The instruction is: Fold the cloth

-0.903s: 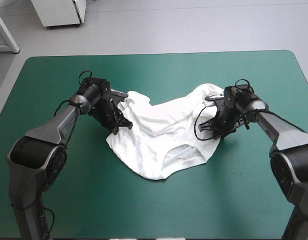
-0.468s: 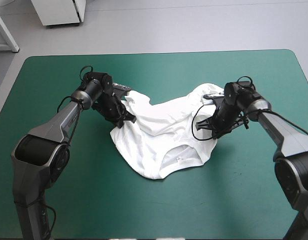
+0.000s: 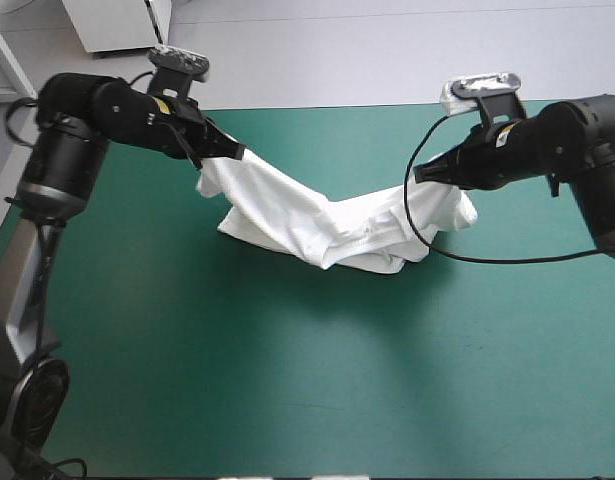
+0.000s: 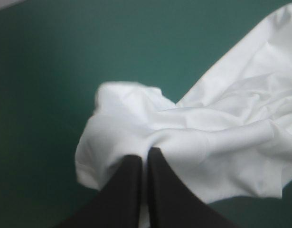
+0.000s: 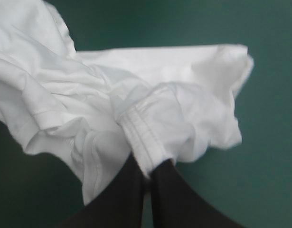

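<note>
Your left tool (image 3: 234, 152) and right tool (image 3: 423, 173) each clench the T-shirt (image 3: 317, 215), sagging mid-frame above the teal-green counter (image 3: 287, 380).

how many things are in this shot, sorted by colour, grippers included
white: 1, the T-shirt, held up at both ends
black: 2, the left gripper and the right gripper, each shut on the T-shirt
teal-green: 1, the table cover
total: 4
</note>
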`<control>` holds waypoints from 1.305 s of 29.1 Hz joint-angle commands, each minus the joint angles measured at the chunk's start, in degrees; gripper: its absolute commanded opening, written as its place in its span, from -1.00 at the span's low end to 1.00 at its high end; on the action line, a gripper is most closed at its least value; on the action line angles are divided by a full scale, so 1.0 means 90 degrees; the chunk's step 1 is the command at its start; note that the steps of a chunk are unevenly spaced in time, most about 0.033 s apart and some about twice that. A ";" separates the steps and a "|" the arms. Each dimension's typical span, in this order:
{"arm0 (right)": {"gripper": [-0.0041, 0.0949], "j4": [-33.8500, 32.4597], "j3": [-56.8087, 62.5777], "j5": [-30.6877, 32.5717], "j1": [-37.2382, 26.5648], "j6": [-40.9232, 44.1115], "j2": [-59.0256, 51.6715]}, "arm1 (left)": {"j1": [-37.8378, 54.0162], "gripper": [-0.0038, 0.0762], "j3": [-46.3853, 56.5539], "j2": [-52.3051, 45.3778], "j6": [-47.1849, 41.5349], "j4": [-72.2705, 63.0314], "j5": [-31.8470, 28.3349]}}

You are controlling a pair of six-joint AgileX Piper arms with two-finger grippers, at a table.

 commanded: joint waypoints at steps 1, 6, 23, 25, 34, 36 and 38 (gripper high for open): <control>-0.96 0.0000 -0.0869 -0.0373 -0.0020 -0.0083 -0.0503 | -0.0029 -0.93 -0.0707 -0.0787 -0.0037 -0.0128 0.0185; -0.96 0.0054 -0.2149 -0.0523 -0.0020 -0.0556 -0.0592 | -0.0029 -0.93 -0.1756 -0.1146 0.0137 -0.0110 0.0163; -0.96 0.0781 -0.5810 -0.1974 -0.0020 -0.1760 -0.0607 | -0.0029 -0.93 -0.4867 -0.1231 0.1096 -0.1408 -0.1940; -0.96 0.1170 -0.5916 -0.2330 -0.0020 -0.1806 -0.0624 | -0.0029 -0.93 -0.4916 -0.1292 0.1337 -0.1884 -0.2279; -0.96 0.0770 -0.5754 -0.1612 -0.0020 -0.0913 -0.0479 | -0.0029 -0.93 -0.4816 -0.1299 0.0901 -0.1340 -0.1333; -0.96 0.0282 -0.5490 -0.1105 -0.0020 -0.0608 -0.0286 | -0.0029 -0.93 -0.4618 -0.1120 0.0730 -0.1021 -0.0904; -0.96 -0.0477 -0.5014 -0.0782 -0.0020 -0.0242 0.0113 | -0.0029 -0.93 -0.4079 -0.0750 0.0347 -0.0472 -0.0392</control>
